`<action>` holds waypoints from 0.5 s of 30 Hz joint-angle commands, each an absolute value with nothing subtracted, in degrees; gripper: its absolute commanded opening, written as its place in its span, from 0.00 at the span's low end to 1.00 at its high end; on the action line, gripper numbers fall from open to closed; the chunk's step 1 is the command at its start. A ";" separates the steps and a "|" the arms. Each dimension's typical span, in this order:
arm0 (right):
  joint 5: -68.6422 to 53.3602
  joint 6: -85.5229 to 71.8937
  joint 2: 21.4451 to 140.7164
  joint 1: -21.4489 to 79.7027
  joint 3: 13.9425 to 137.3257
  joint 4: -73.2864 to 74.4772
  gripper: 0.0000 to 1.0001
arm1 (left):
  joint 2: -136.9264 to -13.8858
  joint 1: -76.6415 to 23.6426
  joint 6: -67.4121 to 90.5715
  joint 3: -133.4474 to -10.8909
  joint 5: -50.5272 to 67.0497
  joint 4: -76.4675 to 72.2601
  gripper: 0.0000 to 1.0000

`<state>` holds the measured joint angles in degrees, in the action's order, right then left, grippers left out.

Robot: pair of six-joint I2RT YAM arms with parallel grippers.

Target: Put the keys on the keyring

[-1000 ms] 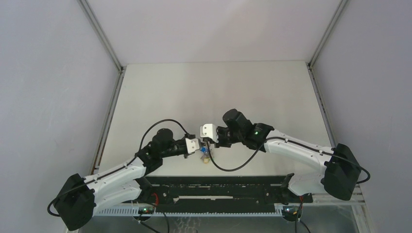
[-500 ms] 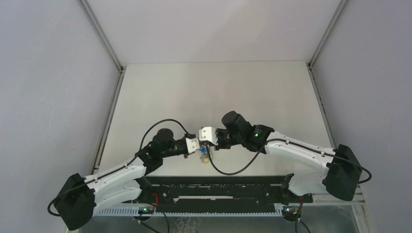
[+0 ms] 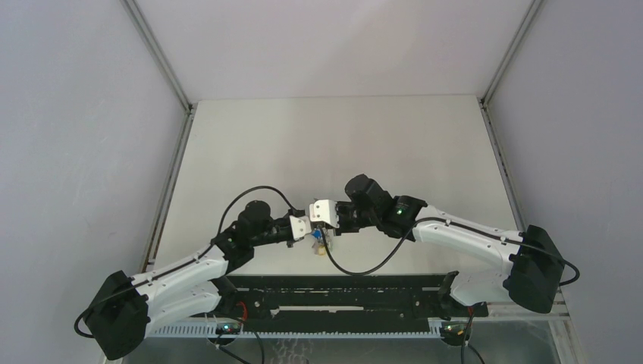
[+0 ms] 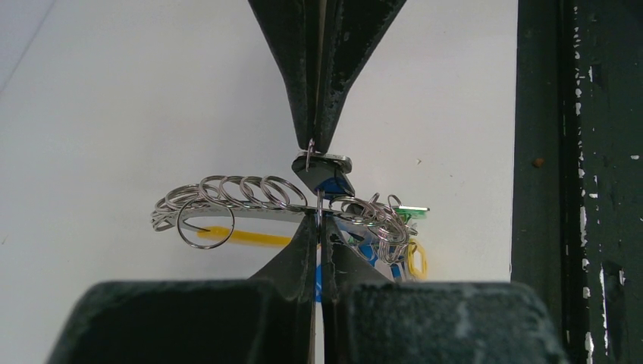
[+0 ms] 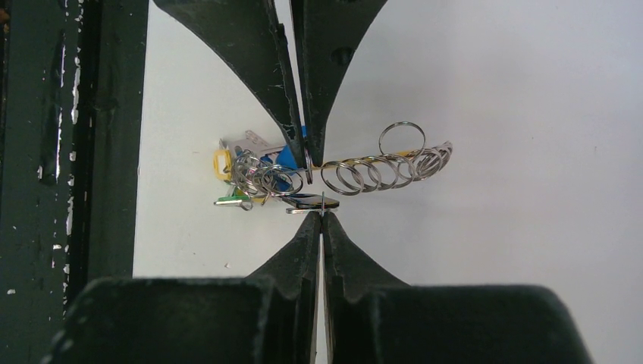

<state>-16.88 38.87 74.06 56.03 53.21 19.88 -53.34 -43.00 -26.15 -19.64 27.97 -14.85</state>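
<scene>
The keyring is a silvery loop strung with several small rings, a yellow band and blue and green tags. My left gripper is shut on its wire and holds it above the table. My right gripper is shut on a thin ring at the black head of the key, which hangs right beside the keyring. In the left wrist view the key hangs at the right gripper's tips. In the top view the left gripper and the right gripper meet tip to tip over the bunch.
A black rail runs along the table's near edge, close in front of the bunch; it also shows in the left wrist view and the right wrist view. Grey walls with metal posts bound the white table at left, right and back.
My right gripper has moved only very slightly toward the left gripper. The left arm has stayed still.
</scene>
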 commanded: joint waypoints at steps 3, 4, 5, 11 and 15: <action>-16.76 40.33 75.18 57.70 53.90 17.77 0.00 | -53.01 -43.34 -26.78 -24.61 29.52 -18.51 0.00; -16.85 40.42 75.29 57.66 53.88 17.77 0.00 | -53.05 -43.33 -26.59 -24.61 29.61 -18.73 0.00; -17.12 40.54 75.44 57.70 53.88 17.85 0.00 | -52.96 -43.35 -26.55 -24.36 29.68 -19.07 0.00; -18.40 40.56 75.04 57.67 53.58 18.51 0.00 | -52.12 -43.33 -26.57 -23.48 29.46 -20.03 0.00; -18.89 40.05 72.42 57.26 52.02 17.73 0.00 | -51.60 -43.33 -26.60 -23.01 29.53 -20.48 0.00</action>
<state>-17.76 39.24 74.13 56.18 53.17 19.46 -53.08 -42.96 -26.15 -19.64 28.93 -14.92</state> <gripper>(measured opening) 0.003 0.010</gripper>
